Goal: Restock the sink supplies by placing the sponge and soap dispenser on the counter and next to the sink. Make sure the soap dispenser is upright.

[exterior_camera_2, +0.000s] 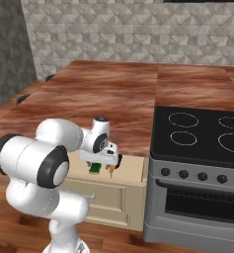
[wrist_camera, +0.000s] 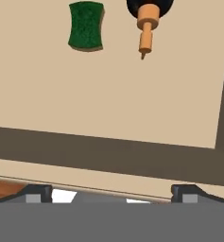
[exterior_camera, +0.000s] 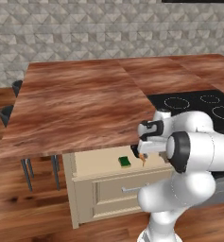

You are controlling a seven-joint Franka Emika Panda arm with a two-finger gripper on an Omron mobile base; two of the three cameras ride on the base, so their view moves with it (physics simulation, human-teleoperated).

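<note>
the open drawer (exterior_camera: 104, 163) under the counter (exterior_camera: 80, 106) serves as the landmark here. the sponge (exterior_camera: 125, 162) lies flat on the drawer's beige floor, dark green face up, and the soap dispenser (wrist_camera: 146, 16) lies on its side just beside it, apart from it, its orange-tan nozzle pointing toward the drawer's front wall in the hand view. the gripper (wrist_camera: 111, 194) hangs above the drawer's front edge with its two tips spread wide and nothing between them, released. in the left base view the arm's wrist and hand crowd over the drawer's right part, covering most of the bottle so only the nozzle tip (exterior_camera: 142, 161) peeks out. the counter slab overhangs the back of the drawer. right of the drawer stands the black stovetop (exterior_camera_2: 202, 133) with its grey oven front (exterior_camera_2: 197, 197). left of the drawer, dark stools (exterior_camera: 12, 101) stand beside the counter's far edge.
</note>
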